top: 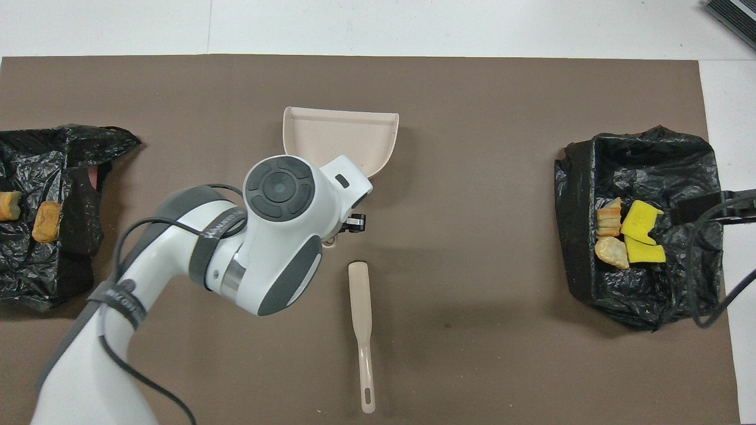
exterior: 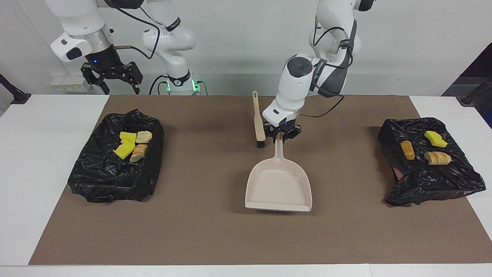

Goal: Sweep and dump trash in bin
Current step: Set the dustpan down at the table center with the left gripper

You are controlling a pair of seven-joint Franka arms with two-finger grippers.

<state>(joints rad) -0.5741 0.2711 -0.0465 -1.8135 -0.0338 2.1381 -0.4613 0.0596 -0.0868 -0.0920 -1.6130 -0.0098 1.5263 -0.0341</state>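
Trash (exterior: 131, 146): yellow sponge chunks + bread pcs, all lying in the black-lined bin (exterior: 96, 181) at the right arm's end of the table; 2nd lot (exterior: 426, 150) on the black bag (exterior: 442, 181) at the left arm's end. None on the mat that you can see.

Dustpan (exterior: 278, 186): hangs from left gripper (exterior: 282, 135), which is clamped on the handle tip. Long axis runs straight away from the robots, mouth down-table, directly below the claw. Judged: empty, low over mid-mat; set-down looks next.

Brush (exterior: 258, 123): just beside the left claw, toward the right arm's end, lying parallel to the pan handle, bristle end nearest the claw.

Right gripper (exterior: 111, 75): jaws spread, holding nothing, waits up over its bin's edge. The left arm is nearer the brush.

Views: facing view shows you the grip + pan height; overhead hides both under the wrist, but shows the pan–brush gap (top: 361, 330).
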